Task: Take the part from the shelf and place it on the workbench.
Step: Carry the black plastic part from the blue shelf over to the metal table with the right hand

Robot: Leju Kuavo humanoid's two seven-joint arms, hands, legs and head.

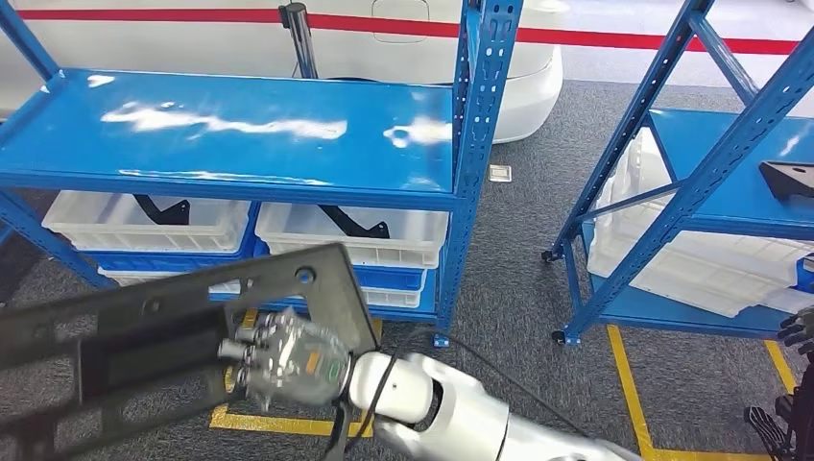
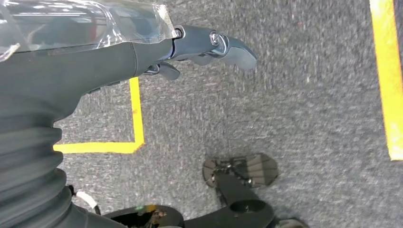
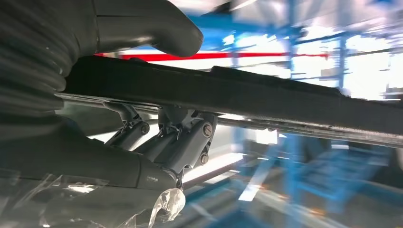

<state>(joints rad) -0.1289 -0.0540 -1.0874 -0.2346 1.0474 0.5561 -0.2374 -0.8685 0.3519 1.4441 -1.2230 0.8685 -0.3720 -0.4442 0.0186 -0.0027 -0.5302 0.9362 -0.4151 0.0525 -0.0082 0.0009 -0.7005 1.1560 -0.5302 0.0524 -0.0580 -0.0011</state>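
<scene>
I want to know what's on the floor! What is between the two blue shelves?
Grey carpet and a small pale square, head view, between the left shelf and right shelf.

The left hand [image 2: 209, 47] hangs empty, fingers apart, above grey carpet [image 2: 285, 109] with yellow tape [image 2: 137, 114].

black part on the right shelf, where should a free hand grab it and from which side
Probably the black part at its near edge, coming from the open front of the shelf. It lies flat near that edge and the blue uprights block the sides. Its far end is cut off from view.
</scene>
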